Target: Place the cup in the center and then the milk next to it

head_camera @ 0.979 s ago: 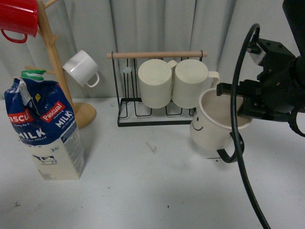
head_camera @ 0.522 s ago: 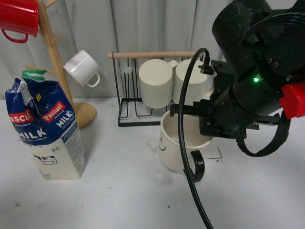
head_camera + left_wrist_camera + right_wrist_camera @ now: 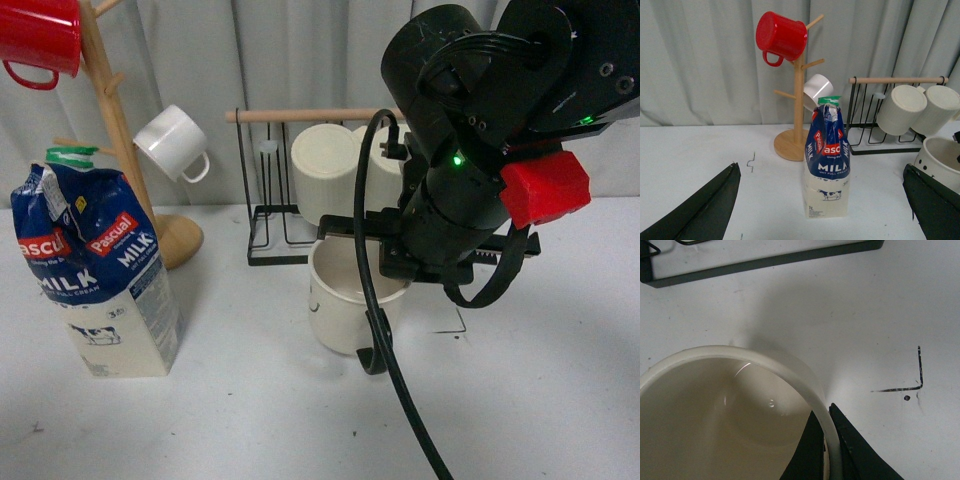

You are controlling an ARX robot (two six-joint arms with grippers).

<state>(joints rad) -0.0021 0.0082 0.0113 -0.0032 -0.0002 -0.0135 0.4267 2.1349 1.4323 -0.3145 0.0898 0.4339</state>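
The cup (image 3: 340, 305), smooth, cream and wide-mouthed with a black C-shaped handle (image 3: 375, 345), is near the middle of the white table (image 3: 250, 400). My right gripper (image 3: 829, 437) is pinching its glossy rim, one finger inside and one outside. The boxy blue-and-white milk (image 3: 95, 270) is standing at its 9 o'clock, well apart. My left fingers (image 3: 705, 205) are gaping wide.

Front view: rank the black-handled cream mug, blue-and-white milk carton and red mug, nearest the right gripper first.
1. Black-handled cream mug, centre, rim clamped by the right gripper.
2. Blue-and-white milk carton, standing at left.
3. Red mug, top left, on the wooden tree.
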